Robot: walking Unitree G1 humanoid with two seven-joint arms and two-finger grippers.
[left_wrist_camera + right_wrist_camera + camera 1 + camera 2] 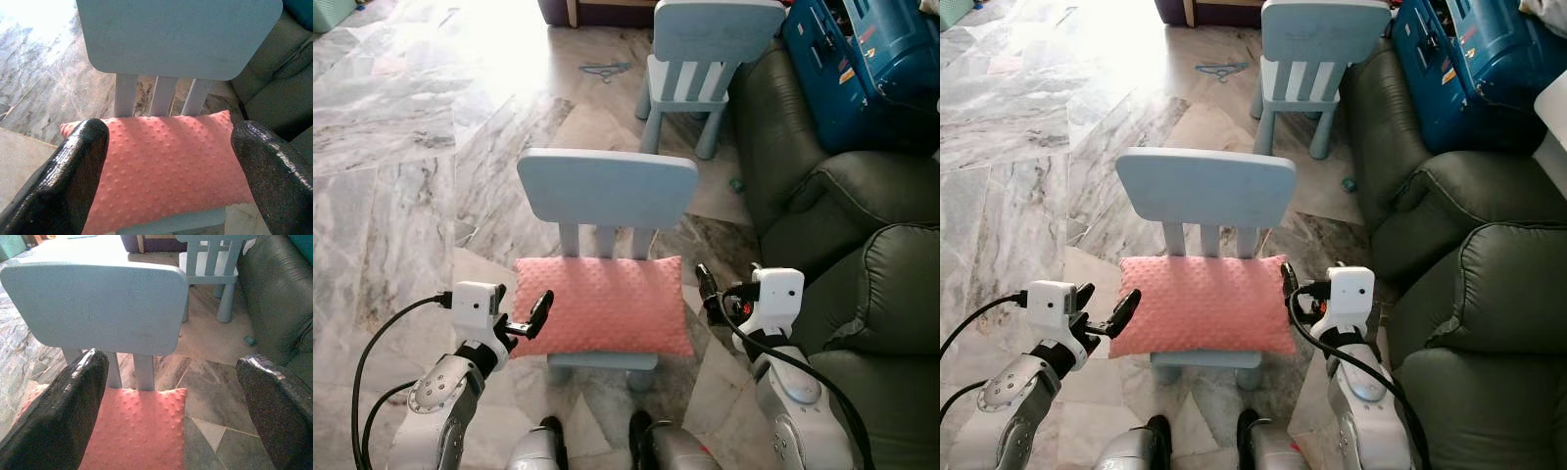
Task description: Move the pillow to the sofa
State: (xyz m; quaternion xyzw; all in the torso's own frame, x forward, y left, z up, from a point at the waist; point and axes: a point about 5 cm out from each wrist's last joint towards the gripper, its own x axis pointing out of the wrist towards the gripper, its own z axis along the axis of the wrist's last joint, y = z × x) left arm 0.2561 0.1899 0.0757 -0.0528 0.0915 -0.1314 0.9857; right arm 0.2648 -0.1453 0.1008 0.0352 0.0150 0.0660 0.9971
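**Pillow on small chair, both grippers open at its ends**

Underfoot, a grey-veined marble floor (401, 196) covers the whole area in front of the robot. Along the robot's right side stands a dark green sofa (862, 294) with thick rounded cushions; a blue case (862, 69) lies on its far end.

Directly ahead is a pale blue child's chair (607, 191), its backrest away from the robot and its seat toward it. A second chair (705, 59) of the same kind stands further off, close beside the sofa.

The pillow (602, 304), pink with a dotted texture, lies flat on the seat of the nearer chair, covering nearly all of it, its long edge against the back slats. It is apart from the sofa.

The left gripper (530, 318) is at the pillow's left end, fingers spread apart, the tips just beside the pillow's corner; whether they touch cannot be determined. The right gripper (707, 291) is at the pillow's right end, between pillow and sofa, fingers likewise spread and holding nothing. In each wrist view the pillow lies between the two parted black fingers (68, 181).
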